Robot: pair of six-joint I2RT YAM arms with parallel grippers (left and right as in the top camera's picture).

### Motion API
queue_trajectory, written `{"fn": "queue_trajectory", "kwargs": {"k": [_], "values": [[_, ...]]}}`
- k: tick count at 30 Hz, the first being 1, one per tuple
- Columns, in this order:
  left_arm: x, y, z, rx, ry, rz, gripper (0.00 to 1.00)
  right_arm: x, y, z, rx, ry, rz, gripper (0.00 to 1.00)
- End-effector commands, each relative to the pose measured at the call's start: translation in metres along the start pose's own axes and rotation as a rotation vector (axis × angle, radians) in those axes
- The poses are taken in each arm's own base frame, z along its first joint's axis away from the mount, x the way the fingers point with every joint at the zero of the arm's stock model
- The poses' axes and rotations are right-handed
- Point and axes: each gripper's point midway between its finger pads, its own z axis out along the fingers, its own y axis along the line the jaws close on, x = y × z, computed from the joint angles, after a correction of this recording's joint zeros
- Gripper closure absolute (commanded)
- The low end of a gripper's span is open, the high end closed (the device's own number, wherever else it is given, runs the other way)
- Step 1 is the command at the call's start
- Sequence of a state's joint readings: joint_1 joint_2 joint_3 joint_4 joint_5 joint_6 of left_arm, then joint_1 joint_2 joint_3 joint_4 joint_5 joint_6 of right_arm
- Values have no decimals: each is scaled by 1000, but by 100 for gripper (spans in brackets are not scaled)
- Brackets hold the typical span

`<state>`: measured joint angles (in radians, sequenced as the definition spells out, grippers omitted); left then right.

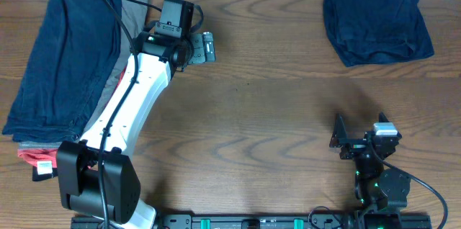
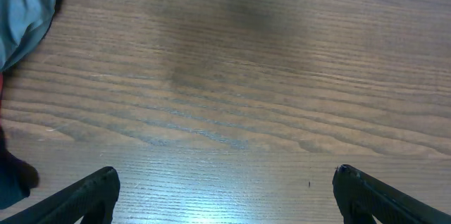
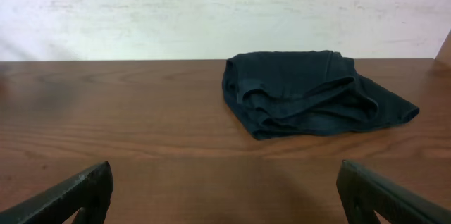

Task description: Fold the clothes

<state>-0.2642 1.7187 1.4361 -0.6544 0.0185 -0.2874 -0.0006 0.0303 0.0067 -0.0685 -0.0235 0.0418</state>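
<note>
A folded dark navy garment point(image 1: 376, 24) lies at the table's back right; it also shows in the right wrist view point(image 3: 310, 94). A stack of clothes point(image 1: 61, 60), navy on top with grey, orange-red and black edges, lies at the left; its grey-blue edge shows in the left wrist view point(image 2: 25, 13). My left gripper point(image 1: 205, 46) is open and empty over bare wood just right of the stack, fingers wide apart in its wrist view point(image 2: 225, 192). My right gripper point(image 1: 356, 137) is open and empty near the front right, well short of the folded garment point(image 3: 225, 196).
The wooden table point(image 1: 274, 106) spans the whole view. A white wall point(image 3: 211, 13) stands behind its back edge. The left arm's white link point(image 1: 133, 106) runs diagonally beside the stack.
</note>
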Motion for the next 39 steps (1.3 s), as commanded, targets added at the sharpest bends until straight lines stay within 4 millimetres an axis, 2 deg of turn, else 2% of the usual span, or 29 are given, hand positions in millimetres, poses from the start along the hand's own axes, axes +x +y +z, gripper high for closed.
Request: {"fn": "queue_trajectory", "kwargs": {"k": [1,20,25,28,30,34,37,39], "values": [[4,4,5,-19,14,9,2,0,4,0,-18,-4,12,1],[4,4,4,-18,13,9,2,0,4,0,-18,-3,12,1],[19,14,2,-53,77,19,2,0,4,0,-18,-3,12,1],[13,14,-7,-53,43,23,2,0,4,0,-18,-3,12,1],[2,11,-18,-32,-13,51,2,0,4,0,-18,-3,12,1],[-19,-3,-45,45,-152,228,2,0,4,0,-18,-3,12,1],[-21,-10,-64,113,-221,378,2,0,4,0,-18,-3,12,1],[-17,-2,-75,119,-249,412,2,0,4,0,-18,-3,12,1]]}}
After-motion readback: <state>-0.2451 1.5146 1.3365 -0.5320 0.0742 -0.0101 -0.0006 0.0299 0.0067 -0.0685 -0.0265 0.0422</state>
